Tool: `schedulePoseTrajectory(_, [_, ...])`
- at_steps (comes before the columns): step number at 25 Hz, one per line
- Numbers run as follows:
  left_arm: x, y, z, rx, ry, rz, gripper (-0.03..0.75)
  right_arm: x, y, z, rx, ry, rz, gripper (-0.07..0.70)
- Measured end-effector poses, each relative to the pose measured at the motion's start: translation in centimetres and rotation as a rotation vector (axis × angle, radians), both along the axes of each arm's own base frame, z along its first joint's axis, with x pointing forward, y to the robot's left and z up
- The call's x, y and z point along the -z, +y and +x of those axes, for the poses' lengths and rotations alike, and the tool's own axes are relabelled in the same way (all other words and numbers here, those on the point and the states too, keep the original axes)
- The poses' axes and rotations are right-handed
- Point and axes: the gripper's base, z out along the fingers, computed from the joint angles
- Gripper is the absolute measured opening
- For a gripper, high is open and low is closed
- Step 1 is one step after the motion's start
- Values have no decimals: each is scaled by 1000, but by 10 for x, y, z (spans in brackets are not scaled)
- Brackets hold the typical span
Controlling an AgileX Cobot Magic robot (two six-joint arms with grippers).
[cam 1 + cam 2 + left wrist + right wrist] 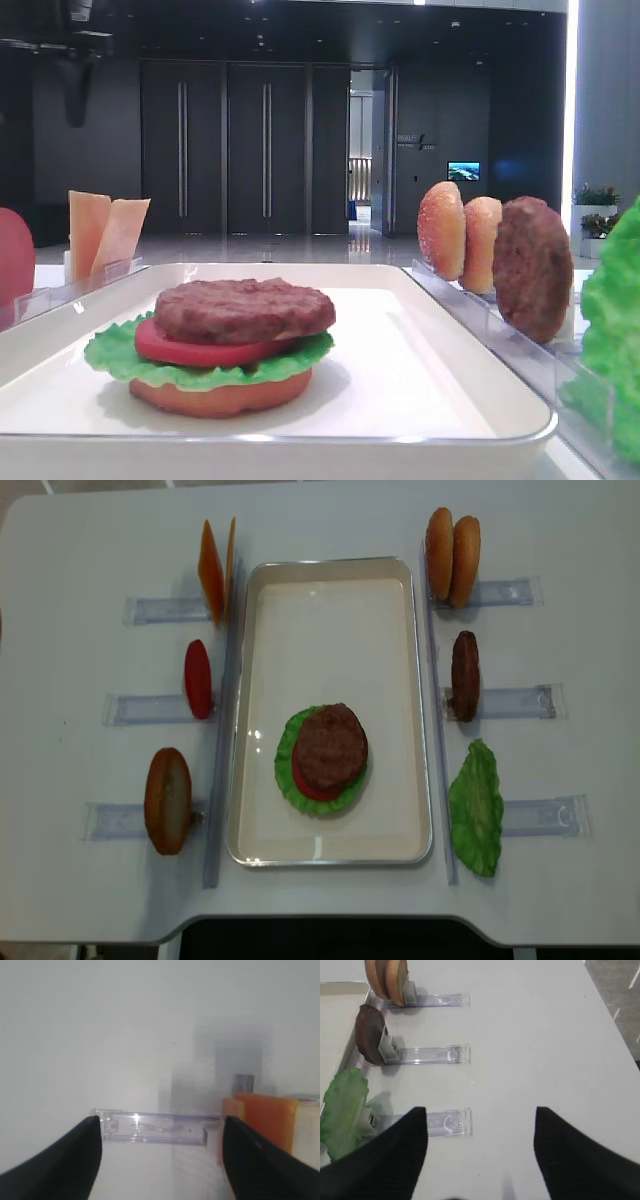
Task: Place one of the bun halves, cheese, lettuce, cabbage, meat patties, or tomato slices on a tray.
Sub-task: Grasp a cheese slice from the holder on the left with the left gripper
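I see the white counter (330, 510) carrying everything, with the tray (330, 600) lying lengthwise down its middle, its far half bare. On the near half of the tray sits a stack: a bun half (220, 393) at the bottom, a lettuce leaf (290, 780) on it, a tomato slice (200, 350) above that, and a meat patty (330, 745) on top.

Along the left edge of the tray I count three clear racks (165, 608). The far one holds the cheese (211, 572) upright on edge beside a second, alike orange slice (231, 555); both stand just off the tray's far left corner. The middle rack holds a spare tomato slice (198, 678), and the near one a lone bun half (168, 800), both on edge.

Along the right edge, the far rack holds two bun halves (452, 546) standing together, the middle one a spare patty (465, 675), and the near one a spare lettuce leaf (476, 805).

My left claw (160, 1160) hovers over the counter with its dark fingers wide apart and nothing between them; a clear rack lies beyond them and the orange edge of the cheese shows beside the right finger. My right claw (480, 1155) is likewise spread and empty above bare counter, near the lettuce rack.
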Motion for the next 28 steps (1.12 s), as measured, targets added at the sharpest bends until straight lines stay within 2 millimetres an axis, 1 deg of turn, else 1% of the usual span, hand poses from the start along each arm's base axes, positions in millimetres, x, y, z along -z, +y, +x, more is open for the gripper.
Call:
schedulePoseTrajectory(2, [5, -17, 0, 16, 6, 4, 576, 0, 0, 0, 0, 0, 0, 440])
schedulePoseTrajectory(8, [25, -56, 1, 9, 36, -23, 576, 0, 0, 0, 0, 0, 0, 440])
schedulePoseTrajectory(15, [43, -89, -2, 15, 66, -39, 576, 0, 0, 0, 0, 0, 0, 440])
schedulePoseTrajectory(19, [51, -100, -3, 10, 82, -57, 576, 0, 0, 0, 0, 0, 0, 440])
schedulePoseTrajectory(28, [58, -102, -2, 4, 98, -67, 576, 0, 0, 0, 0, 0, 0, 440])
